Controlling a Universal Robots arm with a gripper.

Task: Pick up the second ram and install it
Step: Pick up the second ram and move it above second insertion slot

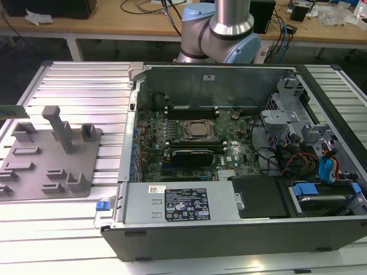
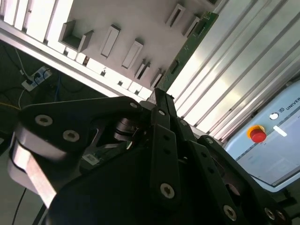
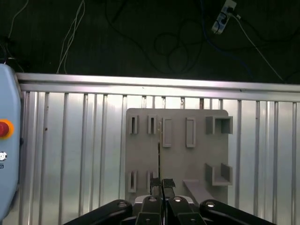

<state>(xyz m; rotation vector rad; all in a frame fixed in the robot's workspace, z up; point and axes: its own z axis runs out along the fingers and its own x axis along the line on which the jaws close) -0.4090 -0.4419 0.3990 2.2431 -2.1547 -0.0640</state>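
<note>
Ribbed aluminium bench [image 3: 70, 154] carries a grey slotted fixture plate [image 3: 178, 140]. Above it the gripper [image 3: 161, 183] has its jaws pinched narrow on the long thin green circuit-board stick, the second ram [image 2: 190, 47]. Pick-up looks done, install not yet. The ram's long axis runs straight out from the jaws toward the plate, so seating would call for aligning it with the black memory slots [image 1: 192, 110].

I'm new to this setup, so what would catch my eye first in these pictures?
The open computer case fills the exterior view's middle and right, its green motherboard and CPU socket exposed. On the exterior view's left sits a grey slotted fixture plate. In both wrist views the gripper pinches the second ram, a thin green stick, over that plate.
</note>
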